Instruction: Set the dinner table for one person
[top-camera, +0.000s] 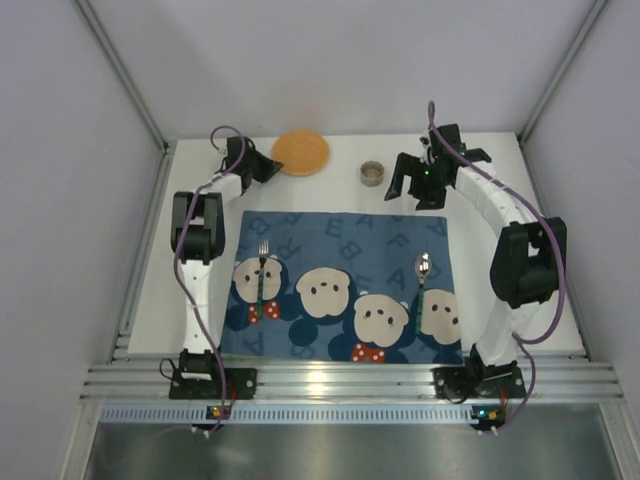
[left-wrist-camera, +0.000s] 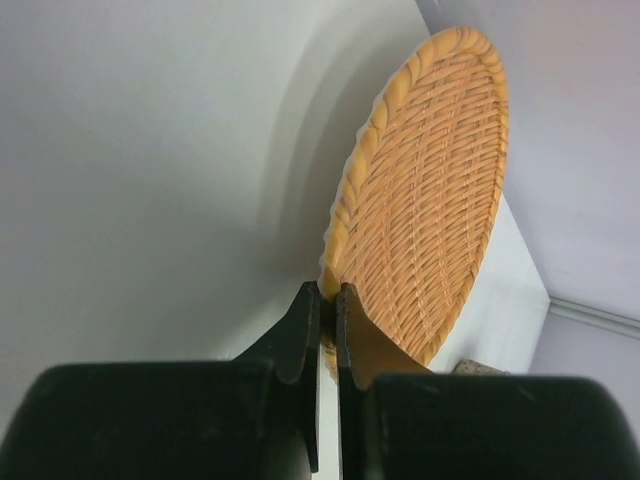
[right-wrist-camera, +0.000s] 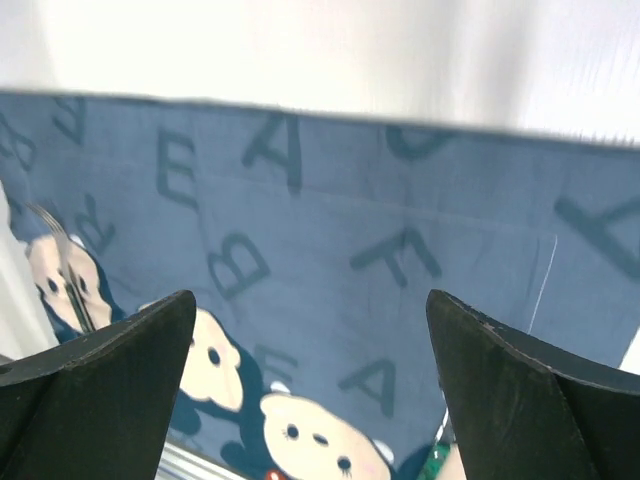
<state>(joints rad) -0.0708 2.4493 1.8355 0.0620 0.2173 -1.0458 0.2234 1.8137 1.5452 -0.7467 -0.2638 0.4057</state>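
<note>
The white dinner table carries a dark blue bear placemat. A fork lies on the mat's left side and a spoon on its right. An orange woven plate sits on the table behind the mat. My left gripper is shut on the plate's near rim; the left wrist view shows both fingers pinching the braided edge of the plate. My right gripper is open and empty above the mat's far right corner. In its wrist view the gripper frames the placemat and the fork.
A small round cup stands on the table between the plate and my right gripper. Grey walls close in the table on the left, back and right. An aluminium rail runs along the near edge by the arm bases.
</note>
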